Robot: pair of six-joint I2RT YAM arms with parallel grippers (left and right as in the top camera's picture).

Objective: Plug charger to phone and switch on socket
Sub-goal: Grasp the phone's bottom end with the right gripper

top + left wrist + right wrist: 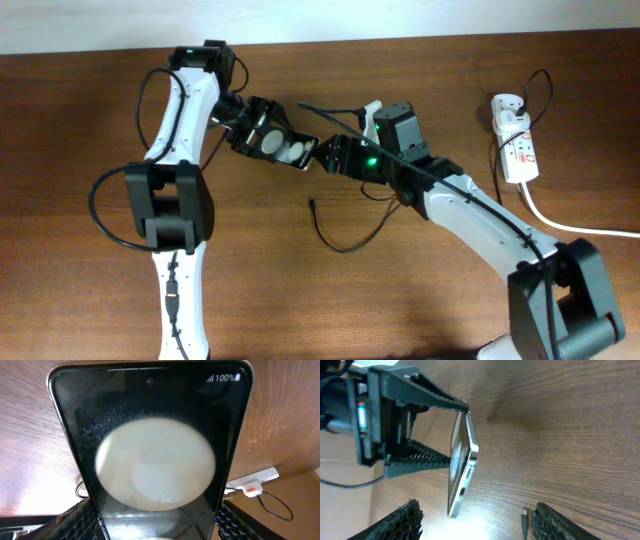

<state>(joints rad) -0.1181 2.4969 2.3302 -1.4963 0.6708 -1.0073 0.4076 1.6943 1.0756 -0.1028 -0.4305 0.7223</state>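
Note:
My left gripper is shut on the phone and holds it tilted above the table. In the left wrist view the phone fills the frame, screen lit, between the fingers. My right gripper is open and empty, its fingers on either side of the phone's free end. In the right wrist view the phone shows edge-on between the spread fingers. The charger's black connector tip lies on the table by the right finger. Its cable loops on the table. The socket lies at the far right.
The socket's thick white cord runs off the right edge. A white plug adapter sits in the strip, with a black cable loop above it. The strip also shows in the left wrist view. The table is brown wood.

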